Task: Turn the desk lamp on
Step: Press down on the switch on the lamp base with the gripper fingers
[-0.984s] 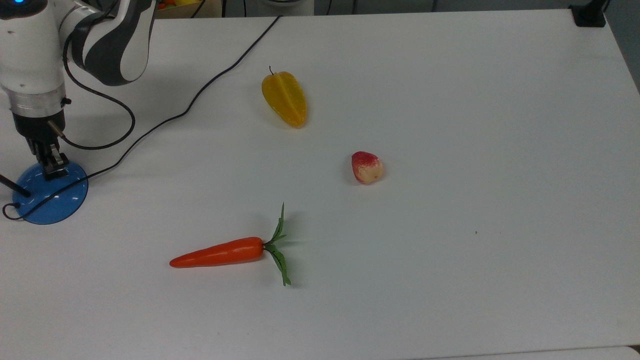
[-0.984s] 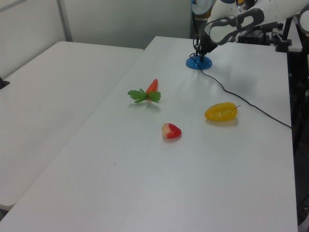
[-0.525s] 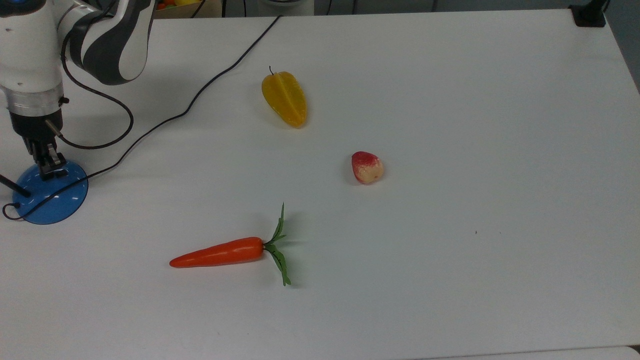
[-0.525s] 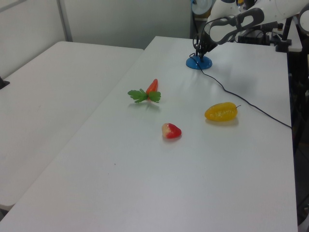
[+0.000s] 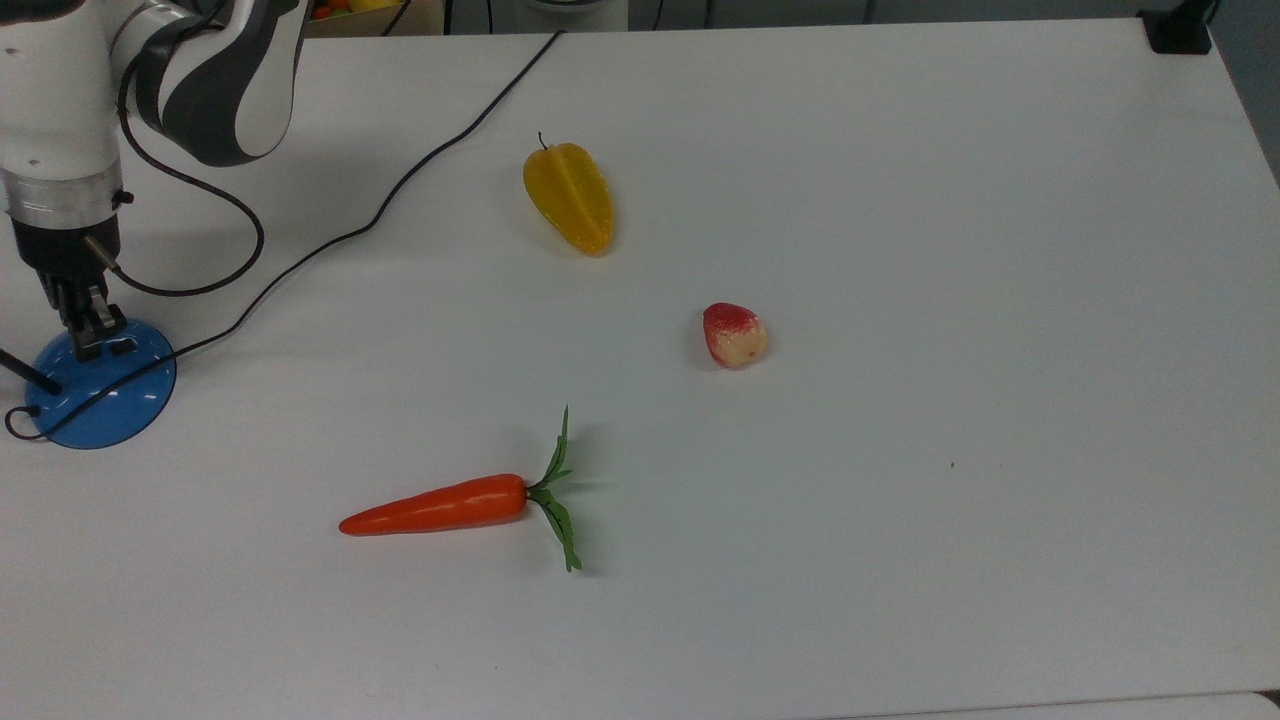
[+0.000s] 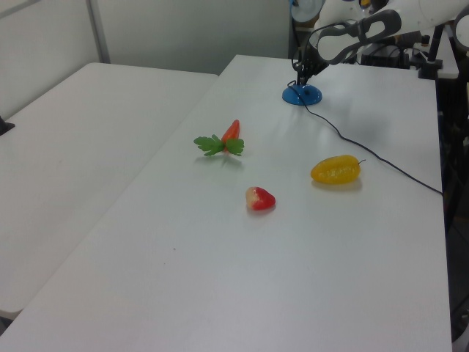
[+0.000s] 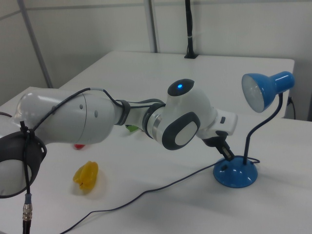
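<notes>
The desk lamp with a glossy blue domed base (image 5: 100,385), thin black stem and blue shade (image 7: 265,90) is stood near the top view's left edge of the white tabletop (image 5: 900,250). The two-finger gripper (image 5: 87,325) is seen above the base's far rim, its tips beside the small dark rectangular switch (image 5: 124,347), which lies toward the top view's right of them. Whether the gripper is released or clenched cannot be told. A short sideways shift and downward press is judged to be needed.

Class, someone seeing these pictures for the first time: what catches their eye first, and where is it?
The white robot arm reaches to the blue desk lamp, its gripper at the lamp's base. On the white table lie an orange carrot, a yellow starfruit and a red-and-cream strawberry.
</notes>
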Controlling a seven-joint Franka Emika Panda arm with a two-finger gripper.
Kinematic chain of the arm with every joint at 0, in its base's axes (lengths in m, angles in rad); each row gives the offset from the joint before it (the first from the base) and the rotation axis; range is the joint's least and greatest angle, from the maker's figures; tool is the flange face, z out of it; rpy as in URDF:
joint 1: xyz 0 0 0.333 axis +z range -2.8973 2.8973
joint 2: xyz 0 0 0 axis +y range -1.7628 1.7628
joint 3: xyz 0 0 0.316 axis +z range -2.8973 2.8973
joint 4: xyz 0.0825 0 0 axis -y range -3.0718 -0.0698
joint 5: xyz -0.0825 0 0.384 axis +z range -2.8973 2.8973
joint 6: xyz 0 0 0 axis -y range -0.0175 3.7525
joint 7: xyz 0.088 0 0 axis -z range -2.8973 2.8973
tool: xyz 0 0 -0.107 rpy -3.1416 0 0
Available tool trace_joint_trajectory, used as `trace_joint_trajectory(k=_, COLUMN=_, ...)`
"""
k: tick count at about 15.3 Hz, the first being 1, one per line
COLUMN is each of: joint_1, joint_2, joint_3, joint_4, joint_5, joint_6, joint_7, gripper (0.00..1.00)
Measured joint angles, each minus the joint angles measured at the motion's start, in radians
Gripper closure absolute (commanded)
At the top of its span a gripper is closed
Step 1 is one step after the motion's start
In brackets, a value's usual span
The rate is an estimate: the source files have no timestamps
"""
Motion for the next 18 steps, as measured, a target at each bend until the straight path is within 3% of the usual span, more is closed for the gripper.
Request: trace_joint_trajectory(k=18, joint_1=0.009, joint_2=0.001, joint_3=0.008, joint_4=-0.004, joint_5=-0.004, joint_6=-0.060, joint_7=-0.006, gripper=1.00)
